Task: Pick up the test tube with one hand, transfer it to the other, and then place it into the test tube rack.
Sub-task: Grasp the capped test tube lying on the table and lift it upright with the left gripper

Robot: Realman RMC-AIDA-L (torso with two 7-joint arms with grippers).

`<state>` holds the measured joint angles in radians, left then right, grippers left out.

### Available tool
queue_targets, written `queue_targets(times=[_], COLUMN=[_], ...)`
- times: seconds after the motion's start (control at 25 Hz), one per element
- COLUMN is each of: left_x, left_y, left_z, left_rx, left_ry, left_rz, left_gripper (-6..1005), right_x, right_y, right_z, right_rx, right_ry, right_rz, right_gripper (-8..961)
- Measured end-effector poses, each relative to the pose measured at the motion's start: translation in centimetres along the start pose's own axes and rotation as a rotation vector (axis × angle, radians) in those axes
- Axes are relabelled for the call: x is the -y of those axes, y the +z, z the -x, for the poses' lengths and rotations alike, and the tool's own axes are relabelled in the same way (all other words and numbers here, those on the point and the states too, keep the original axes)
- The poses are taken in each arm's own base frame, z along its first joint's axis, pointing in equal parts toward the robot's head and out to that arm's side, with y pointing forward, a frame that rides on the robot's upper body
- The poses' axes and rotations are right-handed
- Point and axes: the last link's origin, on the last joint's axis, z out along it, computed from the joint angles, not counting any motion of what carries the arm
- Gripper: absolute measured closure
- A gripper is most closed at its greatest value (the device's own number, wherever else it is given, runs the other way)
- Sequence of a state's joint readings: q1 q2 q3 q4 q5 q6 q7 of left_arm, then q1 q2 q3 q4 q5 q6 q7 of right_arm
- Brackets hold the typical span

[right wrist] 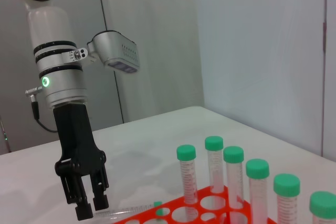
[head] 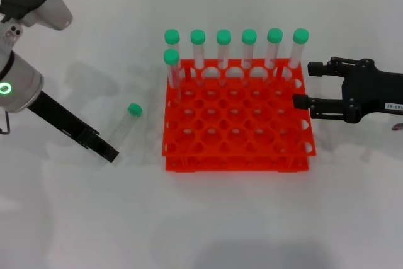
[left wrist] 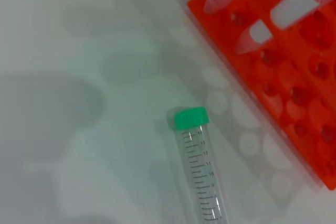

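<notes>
The test tube [head: 124, 125], clear with a green cap, lies on the white table left of the orange-red rack [head: 237, 149]. It also shows in the left wrist view [left wrist: 202, 174], cap towards the rack [left wrist: 294, 93]. My left gripper [head: 108, 152], unlabelled and on the arm with the green light, hangs low just left of the tube's bottom end. In the right wrist view this gripper [right wrist: 90, 208] has its fingers slightly apart and holds nothing. My right gripper [head: 308, 85], with a white label, is open and empty just right of the rack.
Several green-capped tubes [head: 223, 51] stand upright in the rack's back row, and one more [head: 171, 67] stands in the second row at the left. The other holes show nothing in them. The table's far edge meets a grey wall.
</notes>
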<state>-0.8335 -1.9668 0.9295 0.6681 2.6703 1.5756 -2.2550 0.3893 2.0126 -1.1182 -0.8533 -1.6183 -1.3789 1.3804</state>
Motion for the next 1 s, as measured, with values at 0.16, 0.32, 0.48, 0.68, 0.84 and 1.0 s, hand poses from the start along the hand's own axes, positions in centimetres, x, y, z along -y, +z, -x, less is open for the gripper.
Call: queue_targets(times=[0.16,0.32,0.48,0.68,0.84,1.0], left_x=[-0.11,-0.10,0.09,0.25,0.43,0.60], left_y=[0.27,0.30,0.33,0.35,0.37,0.46], left_z=[0.02,-0.01,0.06,0.11,0.13,0.11], left_rx=[0.012,0.010,0.007,0.005,0.013,0.019], left_ry=[0.004,0.004,0.001,-0.001,0.002,0.006], left_rz=[0.001,0.000,-0.009,-0.018,-0.034,-0.053], left_gripper=[467,470,468,464,455,455], right_x=[-0.04,-0.06,-0.06,-0.06,-0.02,0.02], right_y=[-0.01,-0.04,-0.04,-0.05,0.00,0.00], right_z=[-0.01,-0.01,-0.02,-0.03,0.04,0.04], right_rx=[0.000,0.000,0.000,0.000,0.000,0.000], right_ry=[0.002,0.003,0.005,0.006,0.005,0.005], right_rz=[0.004,0.006,0.006,0.005,0.005,0.003], right_gripper=[152,193,193,193,193,193])
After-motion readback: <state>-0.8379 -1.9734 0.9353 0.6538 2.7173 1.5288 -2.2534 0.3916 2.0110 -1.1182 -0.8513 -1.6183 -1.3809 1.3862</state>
